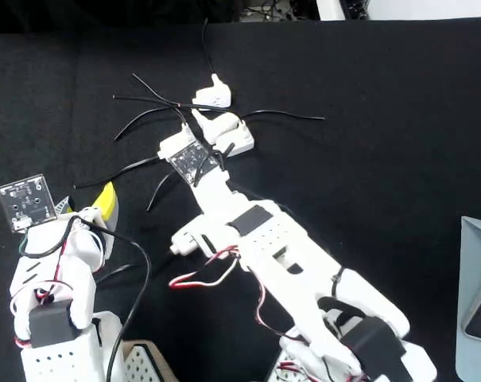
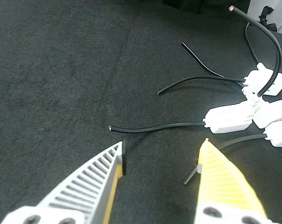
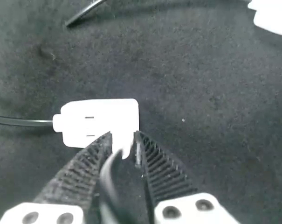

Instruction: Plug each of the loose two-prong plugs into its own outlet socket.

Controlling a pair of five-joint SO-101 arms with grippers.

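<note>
Covering the surface [image 1: 383, 143], black cloth carries a cluster of white sockets [image 1: 224, 135] and loose cords [image 2: 154, 126]. The right fingers [image 3: 161, 163] pinch what seems a plug [image 3: 127, 150] touching a socket [image 3: 99, 120]. The left fingers [image 2: 222, 177] hang spread over bare cloth. A grey bin [image 1: 475, 302] stands at the edge.

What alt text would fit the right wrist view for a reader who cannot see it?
The right claw pinches what looks like a small white plug against the side of a white two-slot outlet socket lying on black cloth. A black cord leaves the socket's narrow end.
</note>
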